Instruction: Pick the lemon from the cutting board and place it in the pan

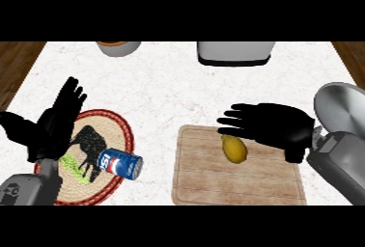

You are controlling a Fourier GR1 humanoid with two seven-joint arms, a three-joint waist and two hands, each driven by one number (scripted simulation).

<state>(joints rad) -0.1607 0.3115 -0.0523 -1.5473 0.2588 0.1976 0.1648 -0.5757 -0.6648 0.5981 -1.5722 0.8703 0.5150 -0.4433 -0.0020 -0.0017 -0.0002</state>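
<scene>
Head view. White, faintly veined tabletop [171, 91], bordered left and right by dark wood strips [16, 62]. At far edge: grey boxy appliance [235, 52], and a rounded vessel with an orange-brown top [118, 47], both cut by the frame. At right edge: grey pan [343, 112], shallow and metallic, only partly in frame.

Near centre, slightly right: light wooden cutting board [239, 181], rectangular, with a groove along its border, lying flat on the tabletop. Left of board: round woven mat [118, 126] with red rim and a dark animal figure. On the mat: blue soda can [119, 163] lying on its side, white and red logo showing, and a small green marking [73, 166], part of the mat's design.

Lemon [234, 148] lying on the far half of the cutting board, toward its middle. Yellow with a dull golden tint, oblong, long axis running roughly toward and away from the viewer. Far end hidden under the fingers of the right hand.

Right hand [274, 126], black, coming in from the right over the board's far right corner, palm down, fingers spread wide and pointing left. Fingers above and just beyond the lemon, not curled round it; contact not determinable. Holding nothing.

Left hand [57, 118], black, over the mat's left edge, fingers straight and pointing away, thumb out to the left. Holding nothing, well apart from the lemon.
</scene>
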